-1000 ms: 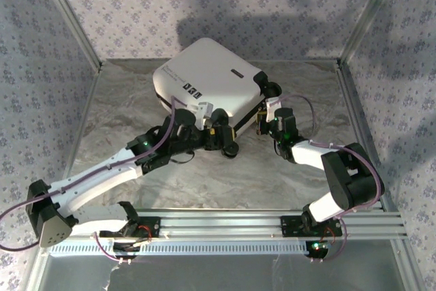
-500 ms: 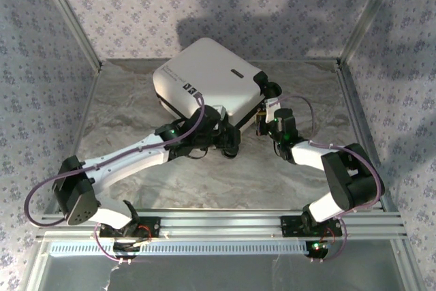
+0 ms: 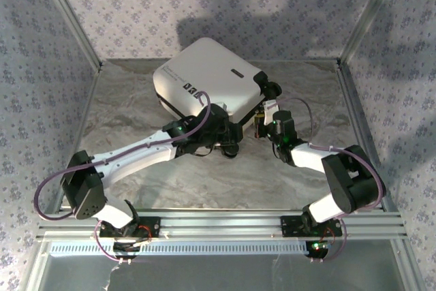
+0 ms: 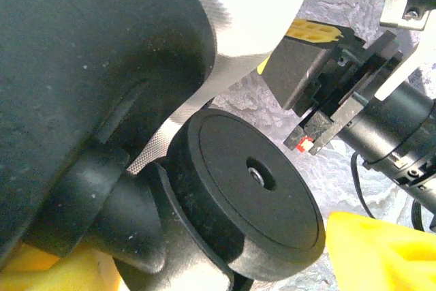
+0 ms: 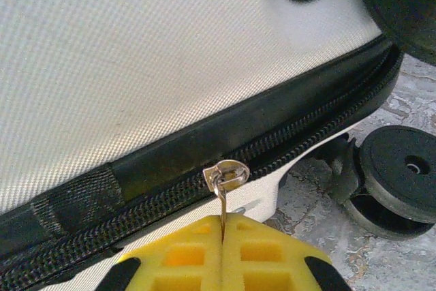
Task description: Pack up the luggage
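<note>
Left arm has swung further in since a second ago: elbow now closer to the luggage (image 3: 211, 76), wrist tucked tighter against its near corner. Right arm hasn't shifted that I can see.

Luggage lies flat on the counter (image 3: 136, 110), white shell up, both arms reaching into its near side.

Left end effector (image 3: 228, 134) sits at the near corner of the luggage, right at the black wheel (image 4: 248, 192). On the left wrist cam the yellow fingers (image 4: 381, 250) are spread wide, with the wheel and its fork between them. I can't tell whether either finger touches the wheel. White shell edge is just above the wheel in that view, and the right arm's tooling shows beyond it.

Right end effector (image 3: 262, 119) is against the luggage's near-right side. Right wrist cam: yellow pads (image 5: 259, 250) pressed together, pinching the tab of the metal zipper pull (image 5: 223, 175). The pull hangs from the black zipper band (image 5: 293, 127), which runs along the shell edge, white shell above it.
</note>
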Available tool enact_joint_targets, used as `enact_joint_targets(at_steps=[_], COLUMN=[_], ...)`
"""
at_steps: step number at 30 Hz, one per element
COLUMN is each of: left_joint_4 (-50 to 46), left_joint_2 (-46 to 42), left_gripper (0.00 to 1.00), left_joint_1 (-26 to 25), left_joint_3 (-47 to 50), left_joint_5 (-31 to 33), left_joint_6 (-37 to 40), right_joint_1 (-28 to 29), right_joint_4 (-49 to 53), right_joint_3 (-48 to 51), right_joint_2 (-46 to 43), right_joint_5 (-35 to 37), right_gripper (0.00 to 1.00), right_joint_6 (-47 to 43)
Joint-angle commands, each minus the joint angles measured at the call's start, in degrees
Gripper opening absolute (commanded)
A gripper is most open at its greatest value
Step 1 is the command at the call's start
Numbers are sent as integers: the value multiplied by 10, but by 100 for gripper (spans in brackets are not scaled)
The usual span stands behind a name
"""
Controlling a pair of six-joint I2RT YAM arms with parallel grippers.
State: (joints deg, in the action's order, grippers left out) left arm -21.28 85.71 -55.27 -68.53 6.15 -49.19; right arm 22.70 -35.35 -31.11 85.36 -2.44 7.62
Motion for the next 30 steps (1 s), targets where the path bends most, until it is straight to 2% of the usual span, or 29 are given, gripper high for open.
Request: enact_joint_targets(at_steps=[1,5,7,10,12,14,18,25,30], left_joint_4=[48,83,95,106,109,110,108,106,77], left_joint_2=[10,5,4,1,-5,-12,-28,-69,-116], left_gripper=[76,75,71,57,42,32,18,10,9], left_joint_1=[3,7,9,9,10,13,24,58,111], left_joint_3=[-17,5,11,16,25,35,52,93,114], left_joint_5=[47,63,68,70,78,79,66,59,63], left_joint_6=[-21,-52,-59,-59,-56,-53,-40,-29,-3], right_joint_1=[17,20,22,23,21,18,0,-31,-33], right_joint_4=[-25,-26,-26,-24,-23,-21,-18,-20,-15], right_joint_3=[3,4,4,4,3,0,-5,-11,-10], right_joint_2=[-18,-19,-20,-19,-19,-19,-19,-13,-14], right_joint_5=[-32,-31,-31,-29,-28,-27,-29,-24,-13], right_gripper=[0,0,0,0,0,0,0,0,0], right_joint_6=[-16,-16,-17,-19,-21,-26,-31,-26,-21])
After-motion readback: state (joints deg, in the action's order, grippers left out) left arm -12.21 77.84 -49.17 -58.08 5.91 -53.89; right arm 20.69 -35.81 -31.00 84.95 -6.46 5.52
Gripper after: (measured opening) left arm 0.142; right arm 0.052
